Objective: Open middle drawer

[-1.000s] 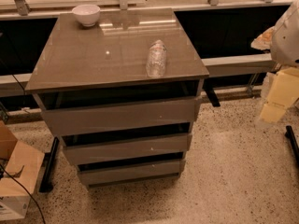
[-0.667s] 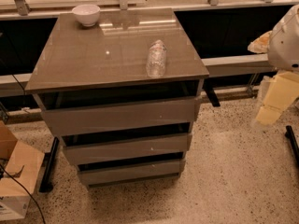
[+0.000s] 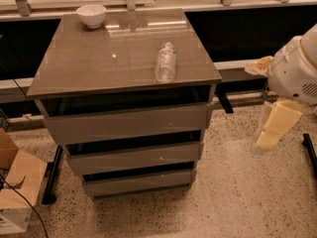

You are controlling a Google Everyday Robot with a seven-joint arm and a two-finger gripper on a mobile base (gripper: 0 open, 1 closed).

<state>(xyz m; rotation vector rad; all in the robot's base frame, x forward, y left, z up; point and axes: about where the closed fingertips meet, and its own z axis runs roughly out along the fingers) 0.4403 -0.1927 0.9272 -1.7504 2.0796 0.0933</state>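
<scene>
The middle drawer sits in the front of the desk, between the taller drawer above it and the shortest drawer below. A dark gap shows along its top edge. The hand hangs well off to the right of the desk, over the speckled floor, pointing down and touching nothing. It is open. On the desk a white bowl stands at the back left and a clear bottle lies on its side near the right edge. A cardboard box rests on the floor at the left.
</scene>
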